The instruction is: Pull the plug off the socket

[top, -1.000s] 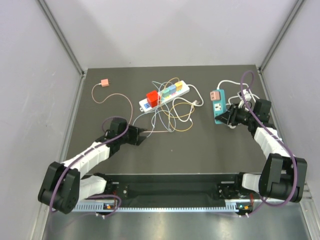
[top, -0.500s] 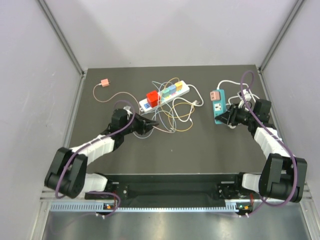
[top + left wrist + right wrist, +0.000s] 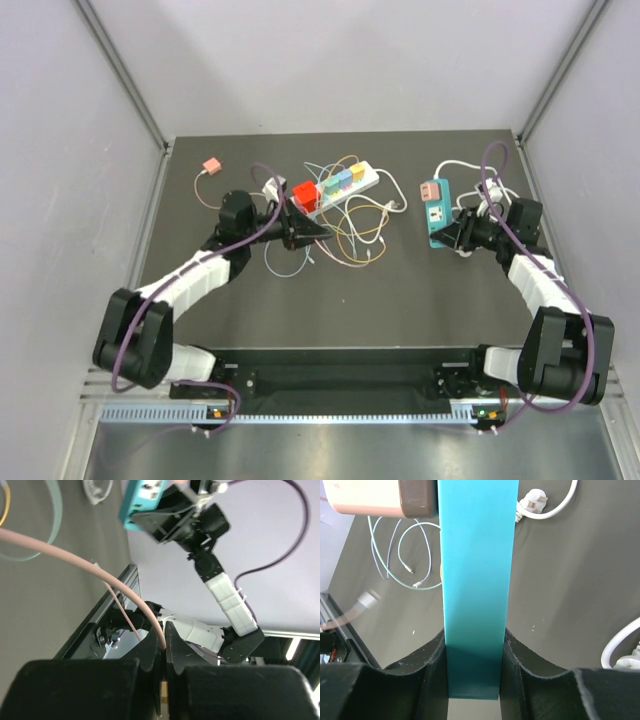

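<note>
The teal socket (image 3: 437, 214) lies at the right of the table with a pink-brown plug (image 3: 430, 189) seated on its far end. My right gripper (image 3: 462, 238) is shut on the socket's near end; in the right wrist view the teal body (image 3: 475, 580) fills the gap between the fingers (image 3: 432, 660), and the plug (image 3: 375, 497) sticks out at the top left. My left gripper (image 3: 320, 231) is moving well above the loose cables in the middle, shut on a thin pink cable (image 3: 75, 555) that runs into its closed tips (image 3: 162, 632).
A white power strip (image 3: 365, 181) with a red plug (image 3: 304, 192) and several coloured plugs lies at the back middle, with thin cables (image 3: 350, 235) tangled before it. A loose pink plug (image 3: 209, 166) sits far left. A white cable (image 3: 555, 507) coils by the socket.
My left arm swung from the left middle of the table toward the power strip, and its jaws closed on the pink cable, dragging it along. The right gripper and socket have not moved.
</note>
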You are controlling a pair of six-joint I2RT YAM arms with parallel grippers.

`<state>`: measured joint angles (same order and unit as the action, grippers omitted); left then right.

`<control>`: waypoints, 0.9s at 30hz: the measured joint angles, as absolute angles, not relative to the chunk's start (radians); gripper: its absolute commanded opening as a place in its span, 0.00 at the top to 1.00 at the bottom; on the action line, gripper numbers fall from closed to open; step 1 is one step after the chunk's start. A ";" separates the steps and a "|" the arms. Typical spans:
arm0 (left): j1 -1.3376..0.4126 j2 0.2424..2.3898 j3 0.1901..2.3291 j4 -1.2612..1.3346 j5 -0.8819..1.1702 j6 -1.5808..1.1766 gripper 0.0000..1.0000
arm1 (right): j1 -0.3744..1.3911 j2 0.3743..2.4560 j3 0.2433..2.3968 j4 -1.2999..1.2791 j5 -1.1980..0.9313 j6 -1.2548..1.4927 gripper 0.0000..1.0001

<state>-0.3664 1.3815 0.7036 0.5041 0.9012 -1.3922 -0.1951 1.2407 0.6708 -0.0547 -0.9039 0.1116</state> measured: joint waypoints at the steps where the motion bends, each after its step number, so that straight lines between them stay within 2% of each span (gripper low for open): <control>1: -0.362 1.357 0.740 0.449 0.899 -1.348 1.00 | -0.195 1.241 0.671 -0.055 -0.904 0.112 1.00; 6: -0.328 1.250 0.957 0.093 0.791 -1.073 1.00 | -0.195 1.241 0.671 -0.054 -0.904 0.112 1.00; 13: -0.282 1.108 1.071 -0.205 0.361 -0.817 1.00 | -0.195 1.241 0.671 -0.055 -0.906 0.112 1.00; 20: -0.183 1.156 1.080 -0.236 -0.078 -0.773 1.00 | -0.195 1.241 0.671 -0.055 -0.907 0.112 1.00; 27: -0.071 1.419 1.119 -0.109 -0.272 -0.820 1.00 | -0.195 1.241 0.671 -0.055 -0.911 0.112 1.00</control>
